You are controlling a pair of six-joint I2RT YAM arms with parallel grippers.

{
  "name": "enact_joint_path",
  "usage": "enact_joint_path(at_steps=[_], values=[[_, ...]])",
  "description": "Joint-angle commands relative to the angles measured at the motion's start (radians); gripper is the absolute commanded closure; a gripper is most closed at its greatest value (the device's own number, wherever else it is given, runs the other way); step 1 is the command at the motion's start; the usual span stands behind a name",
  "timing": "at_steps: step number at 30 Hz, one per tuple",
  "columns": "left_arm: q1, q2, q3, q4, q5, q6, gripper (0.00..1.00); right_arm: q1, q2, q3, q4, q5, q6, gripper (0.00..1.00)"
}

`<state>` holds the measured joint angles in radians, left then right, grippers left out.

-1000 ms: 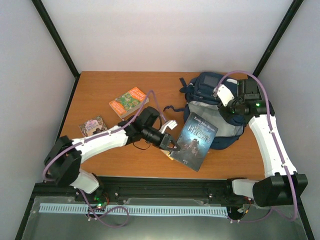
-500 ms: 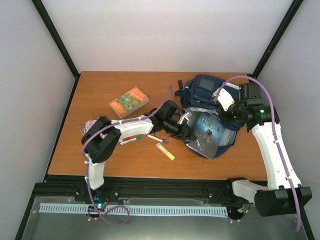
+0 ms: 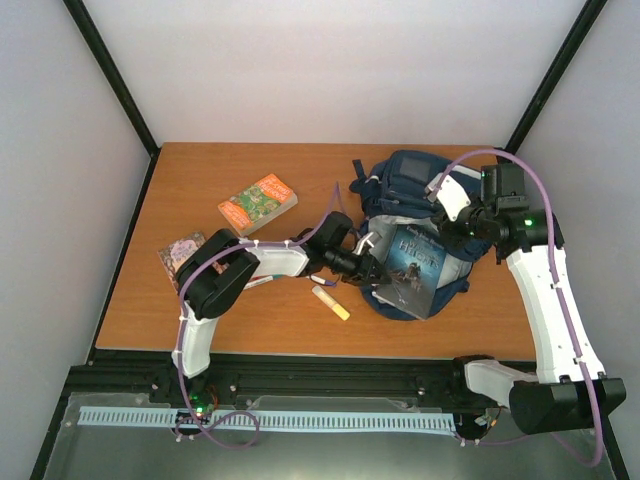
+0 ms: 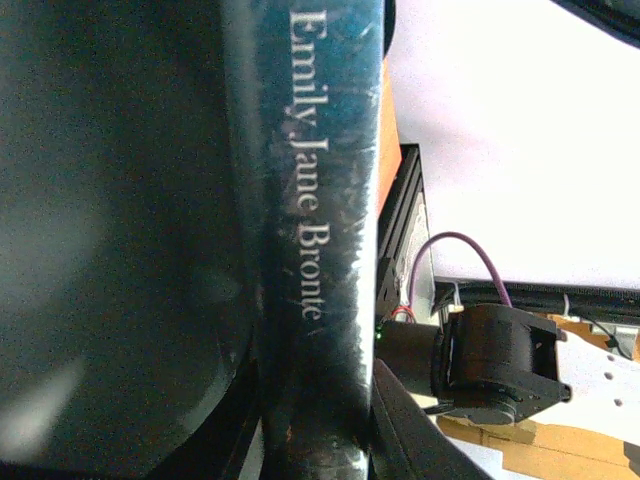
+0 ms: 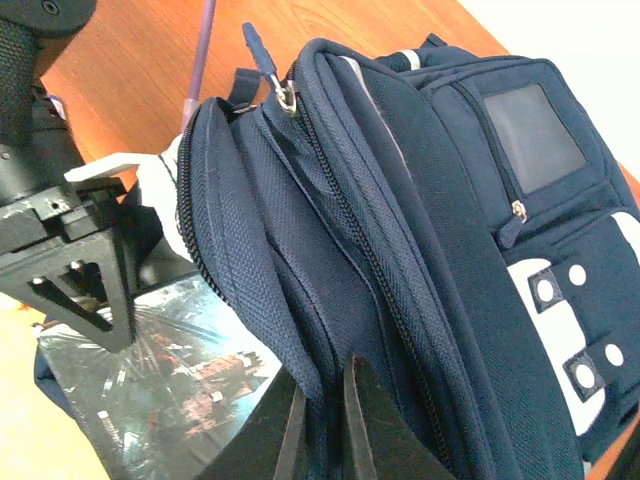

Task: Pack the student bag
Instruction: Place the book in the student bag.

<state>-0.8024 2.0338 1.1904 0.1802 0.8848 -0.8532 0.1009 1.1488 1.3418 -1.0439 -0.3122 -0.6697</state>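
Orange-brown wooden worktop (image 3: 200, 180), smooth and matt, enclosed by white walls and black corner posts. Bag (image 3: 415, 180), navy woven fabric with white patches and a zip pocket, lies at the far right of the worktop, with its main opening turned toward the arms. Right fingers (image 5: 346, 405) are clenched on the fabric lip of that opening, beside the zip teeth. Left fingers (image 3: 378, 274) grasp the dark book (image 3: 412, 268) at its near left edge; the book, glossy and rectangular, lies tilted at the bag's mouth, its far end under the lip. Left of the bag: an orange paperback (image 3: 257, 203) lying flat, well apart; a small pinkish booklet (image 3: 180, 252), partly hidden by the left arm (image 3: 270, 262); a yellow stick-shaped marker (image 3: 331, 302) near the left fingers. Left arm stretches across the middle of the worktop, between these items and the bag. Only the top view shows the whole layout. Left wrist view is filled by the book's spine, lettered "Emily Jane Bronte". Only the right wrist view shows the zip pull (image 5: 284, 95), the coarse weave and the pinch on the lip
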Motion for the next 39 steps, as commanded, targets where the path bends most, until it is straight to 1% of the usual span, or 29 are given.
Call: enact_joint_path(at_steps=[1, 4, 8, 11, 15, 20, 24, 27, 29, 33, 35, 39], values=[[0.023, -0.02, 0.048, 0.126, -0.022, 0.024, 0.99, 0.011, -0.02, 0.03, 0.092, -0.138, 0.017, 0.97], [0.025, -0.017, 0.099, 0.11, -0.013, 0.031, 0.99, 0.017, -0.015, 0.021, 0.092, -0.165, 0.022, 0.97], [0.033, 0.01, 0.138, 0.191, 0.013, -0.029, 0.99, 0.035, -0.006, 0.014, 0.082, -0.162, 0.019, 0.97], [0.041, 0.062, 0.187, 0.211, 0.017, -0.065, 0.99, 0.046, -0.004, 0.013, 0.075, -0.155, 0.009, 0.97], [0.056, 0.144, 0.292, 0.213, 0.015, -0.118, 0.99, 0.052, -0.007, 0.008, 0.067, -0.157, -0.007, 0.97], [0.068, 0.225, 0.427, 0.174, -0.011, -0.141, 0.99, 0.054, 0.0, 0.001, 0.055, -0.169, -0.028, 0.97], [0.078, 0.256, 0.48, 0.067, -0.048, -0.117, 0.99, 0.056, 0.01, -0.008, 0.056, -0.157, -0.051, 0.97], [0.08, 0.255, 0.481, 0.019, -0.047, -0.089, 0.98, 0.055, 0.015, -0.02, 0.075, -0.134, -0.057, 0.97], [0.08, 0.247, 0.467, 0.006, -0.042, -0.074, 0.99, 0.055, 0.018, -0.03, 0.09, -0.131, -0.054, 0.97], [0.078, 0.211, 0.398, 0.092, 0.021, -0.071, 0.99, 0.06, 0.036, -0.039, 0.123, -0.138, -0.049, 0.97], [0.078, 0.181, 0.337, 0.141, 0.058, -0.064, 0.99, 0.074, 0.053, -0.036, 0.126, -0.141, -0.064, 0.97], [0.076, 0.131, 0.261, 0.18, 0.117, -0.039, 0.99, 0.115, 0.081, -0.03, 0.087, -0.223, -0.143, 0.97]])
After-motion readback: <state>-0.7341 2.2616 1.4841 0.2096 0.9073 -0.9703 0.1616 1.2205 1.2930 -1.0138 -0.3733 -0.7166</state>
